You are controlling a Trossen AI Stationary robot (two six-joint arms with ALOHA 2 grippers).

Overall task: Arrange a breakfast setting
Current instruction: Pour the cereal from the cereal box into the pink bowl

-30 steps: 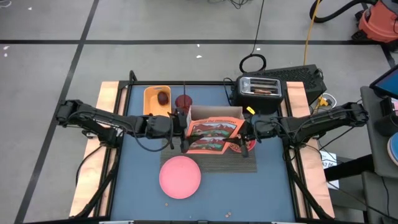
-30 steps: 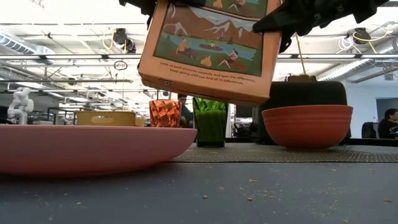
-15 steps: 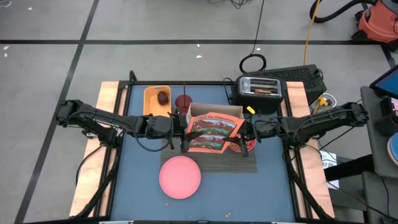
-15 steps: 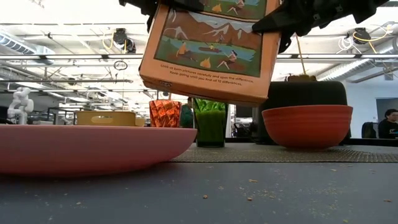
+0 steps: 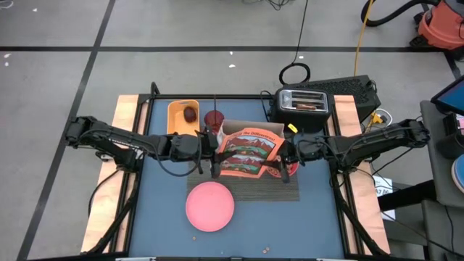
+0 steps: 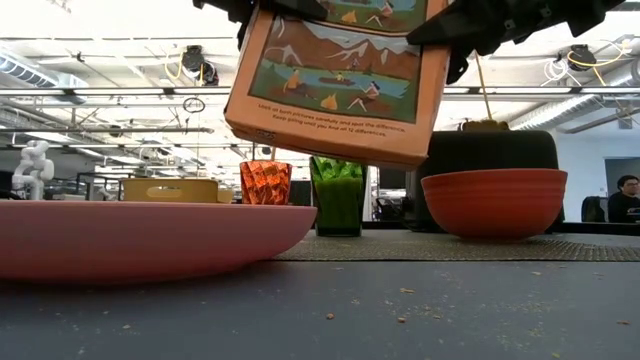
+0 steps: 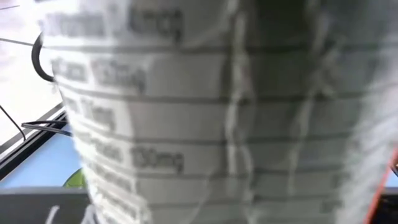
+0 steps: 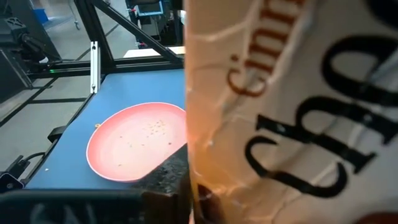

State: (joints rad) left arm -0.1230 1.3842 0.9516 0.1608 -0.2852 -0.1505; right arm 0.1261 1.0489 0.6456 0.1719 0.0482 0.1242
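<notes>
An orange cereal box (image 5: pixel 249 152) hangs tilted above the dark placemat (image 5: pixel 272 191), between my two grippers. My right gripper (image 5: pixel 284 154) is shut on its right side. My left gripper (image 5: pixel 213 149) stands at its left side, and the box's printed panel (image 7: pixel 205 112) fills the left wrist view. On the placemat rest the pink-red bowl (image 6: pixel 494 200) and the green cup (image 6: pixel 338 195). The red tumbler (image 6: pixel 265 182) stands behind them. The pink plate (image 5: pixel 210 206) lies on the table near the front. My right gripper holds the cereal box by its right-hand edge (image 8: pixel 200 155). One dark finger (image 8: pixel 168 180) lies against the box's broad face; the box hides the other. The fingers come level from the table's right. The box hangs clear of the placemat, its top leaning away.
A black toaster (image 5: pixel 303 104) with a brown slice in it stands at the back right. A yellow tray (image 5: pixel 181 116) at the back left holds the dark-red fruit (image 5: pixel 190 114). Blue table shows to the left and right of the plate.
The cereal box has tipped a little in the air. Less of its white top end shows from above, and its lower end has stayed about where it was. Both arms have kept their places.
</notes>
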